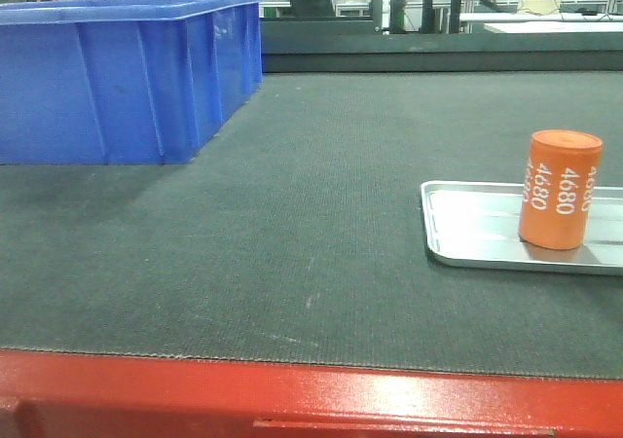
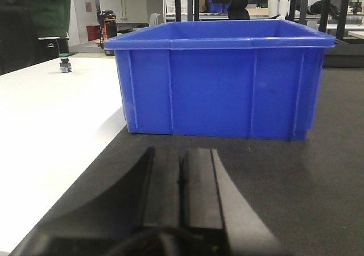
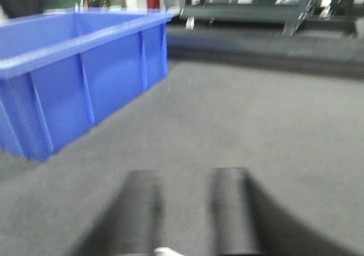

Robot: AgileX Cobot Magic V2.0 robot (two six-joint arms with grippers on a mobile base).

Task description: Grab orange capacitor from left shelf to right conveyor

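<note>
The orange capacitor [image 1: 559, 190] stands upright on a flat silver tray [image 1: 467, 229] at the right of the front view, white "4680" down its side. The tray lies on the right conveyor [image 1: 311, 224], a dark grey belt with a red front edge [image 1: 292, 394]. My left gripper [image 2: 181, 153] hangs low over the belt, shut with nothing between its fingers. In its blurred wrist view, my right gripper [image 3: 186, 176] is open over bare belt and holds nothing. The capacitor shows in neither wrist view. Neither gripper appears in the front view. The left shelf is out of view.
A large blue bin [image 1: 117, 78] sits at the belt's back left, straight ahead of the left gripper [image 2: 222, 79] and to the left of the right gripper [image 3: 74, 79]. A white table [image 2: 51, 119] borders the belt's left side, with a small green-topped part [image 2: 65, 64] on it.
</note>
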